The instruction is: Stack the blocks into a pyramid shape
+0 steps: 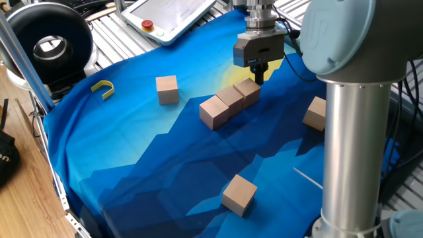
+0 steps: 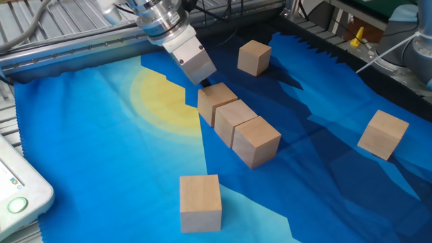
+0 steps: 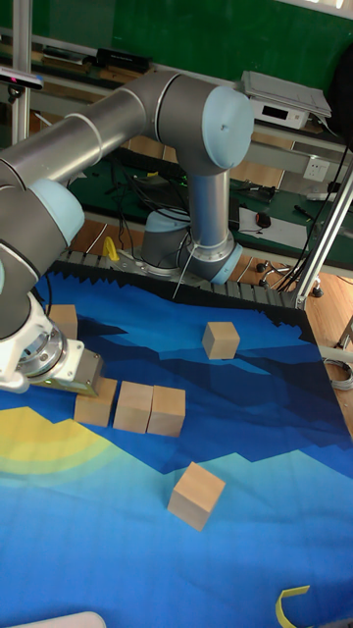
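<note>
**A:** So what's the layout? Biggest stuff first.

**B:** The arm [image 3: 147, 128] takes up much of the tall view's upper left, bending over a blue cloth [image 1: 152, 165] with a yellow sun patch [image 2: 158, 101]. The cloth covers the table. A black round thing [image 1: 46, 43] sits off the corner, next to a white pendant [image 1: 172, 16] with a red button.

**A:** And the blocks?

**B:** Six of them, all flat on the cloth, nothing stacked. Three touch in a row [image 2: 236, 125] near the sun patch. The other three lie loose and well apart: one block [image 2: 254, 57] beyond the row, one [image 2: 383, 135] far off to the side, one [image 2: 200, 201] close to the camera in that view.

**A:** Gripper?

**B:** The gripper [image 1: 259, 74] hangs just above the end block [image 1: 246, 90] of the row, the one nearest the sun patch. Its fingers look drawn together with nothing between them, tips just beside the block's top edge. Can't tell if they touch it.

**A:** Anything small?

**B:** A yellow hook [image 1: 103, 88] near the cloth's edge, away from the blocks.
</note>
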`<act>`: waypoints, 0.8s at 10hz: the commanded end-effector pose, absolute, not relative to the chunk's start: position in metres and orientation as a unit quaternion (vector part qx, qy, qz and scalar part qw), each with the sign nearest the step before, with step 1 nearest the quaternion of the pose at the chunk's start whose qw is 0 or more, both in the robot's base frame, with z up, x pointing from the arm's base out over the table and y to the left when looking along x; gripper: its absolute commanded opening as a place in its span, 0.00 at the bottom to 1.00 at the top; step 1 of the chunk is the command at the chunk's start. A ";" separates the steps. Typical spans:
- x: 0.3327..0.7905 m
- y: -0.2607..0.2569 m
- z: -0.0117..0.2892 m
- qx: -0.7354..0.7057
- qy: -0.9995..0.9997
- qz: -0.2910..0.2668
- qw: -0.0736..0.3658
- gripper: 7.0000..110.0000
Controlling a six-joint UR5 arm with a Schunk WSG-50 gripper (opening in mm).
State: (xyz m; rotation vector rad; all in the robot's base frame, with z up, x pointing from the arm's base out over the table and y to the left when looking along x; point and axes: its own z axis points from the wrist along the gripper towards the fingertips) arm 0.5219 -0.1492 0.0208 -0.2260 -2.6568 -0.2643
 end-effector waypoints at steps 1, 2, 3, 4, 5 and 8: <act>0.543 -0.160 0.012 -0.075 -0.977 -0.079 0.185 0.00; 0.545 -0.151 0.013 -0.076 -0.976 -0.096 0.182 0.00; 0.546 -0.145 0.015 -0.077 -0.974 -0.108 0.183 0.00; 0.546 -0.141 0.016 -0.078 -0.973 -0.112 0.184 0.00; 0.545 -0.137 0.017 -0.081 -0.972 -0.118 0.187 0.00; 0.545 -0.130 0.020 -0.084 -0.969 -0.130 0.190 0.00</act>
